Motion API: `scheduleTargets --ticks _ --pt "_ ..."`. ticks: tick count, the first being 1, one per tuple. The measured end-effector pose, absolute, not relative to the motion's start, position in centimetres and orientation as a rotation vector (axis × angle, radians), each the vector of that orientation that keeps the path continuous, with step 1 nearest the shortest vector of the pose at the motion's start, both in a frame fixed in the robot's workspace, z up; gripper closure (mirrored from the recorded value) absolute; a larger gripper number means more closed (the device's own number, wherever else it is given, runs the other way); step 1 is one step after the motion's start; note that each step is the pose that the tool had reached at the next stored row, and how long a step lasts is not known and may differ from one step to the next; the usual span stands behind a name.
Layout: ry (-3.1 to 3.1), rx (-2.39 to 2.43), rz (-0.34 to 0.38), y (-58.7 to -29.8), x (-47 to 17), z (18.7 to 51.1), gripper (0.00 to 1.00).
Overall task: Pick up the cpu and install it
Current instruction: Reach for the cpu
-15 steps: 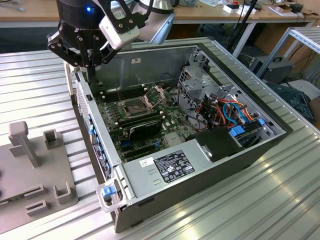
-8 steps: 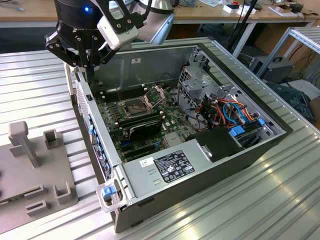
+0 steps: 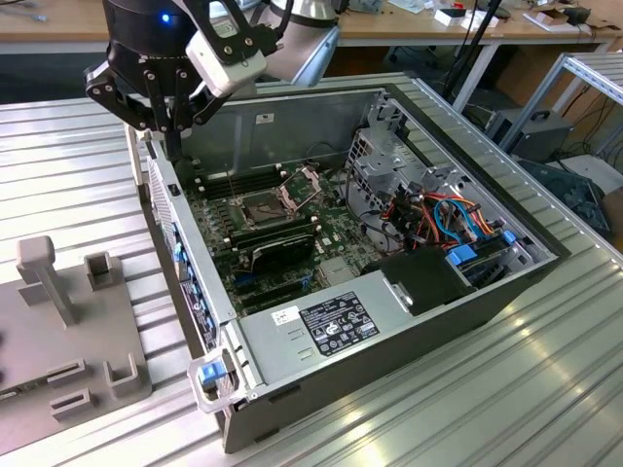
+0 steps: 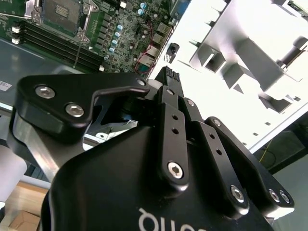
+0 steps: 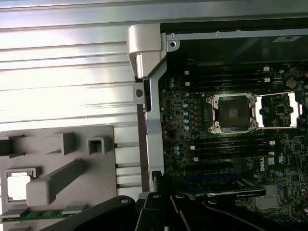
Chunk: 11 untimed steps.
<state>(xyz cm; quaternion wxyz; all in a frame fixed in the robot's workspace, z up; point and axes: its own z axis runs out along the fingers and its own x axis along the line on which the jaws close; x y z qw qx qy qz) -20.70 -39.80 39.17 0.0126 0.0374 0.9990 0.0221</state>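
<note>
Hand point(image 3: 173, 144) hovers with fingers pinched narrow and nothing between them, over the case wall point(image 3: 167, 199) at the computer's ten o'clock in the exterior view. The cpu point(image 5: 17, 186) lies in a recess of the grey tray point(image 3: 58, 350), out at eight o'clock. Danger: descending here clips that rim, and the open socket point(image 5: 233, 113) looks easily damaged.

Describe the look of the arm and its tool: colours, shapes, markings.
The tool is matte black, with a rounded body and hinged flat bars that taper to narrow fingers, pinned with silver bolt heads. White lettering sits on its body, and a blue light glows above. A light grey camera box is mounted beside it. The arm is silver-grey.
</note>
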Motion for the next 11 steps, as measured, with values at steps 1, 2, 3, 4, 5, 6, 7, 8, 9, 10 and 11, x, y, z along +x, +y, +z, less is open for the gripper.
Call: scheduleTargets --ticks 1,2,3,4,5,6,7,8,9,10,11 --pt "3.113 0.117 0.069 -39.8 -20.8 39.2 0.89" --pt "3.113 0.117 0.069 -39.8 -20.9 39.2 0.89" --pt "3.113 0.117 0.069 -39.8 -21.0 39.2 0.89" --pt "3.113 0.117 0.069 -39.8 -21.1 39.2 0.89" --pt "3.113 0.117 0.069 -39.8 -21.2 39.2 0.89" --pt "3.113 0.117 0.069 -39.8 -21.3 39.2 0.89" --pt "3.113 0.117 0.069 -39.8 -21.4 39.2 0.89" --pt "3.113 0.117 0.069 -39.8 -21.5 39.2 0.89" --pt "3.113 0.117 0.069 -39.8 -21.7 39.2 0.89" --pt "3.113 0.117 0.069 -39.8 -21.8 39.2 0.89" --pt "3.113 0.117 0.069 -39.8 -22.0 39.2 0.89"
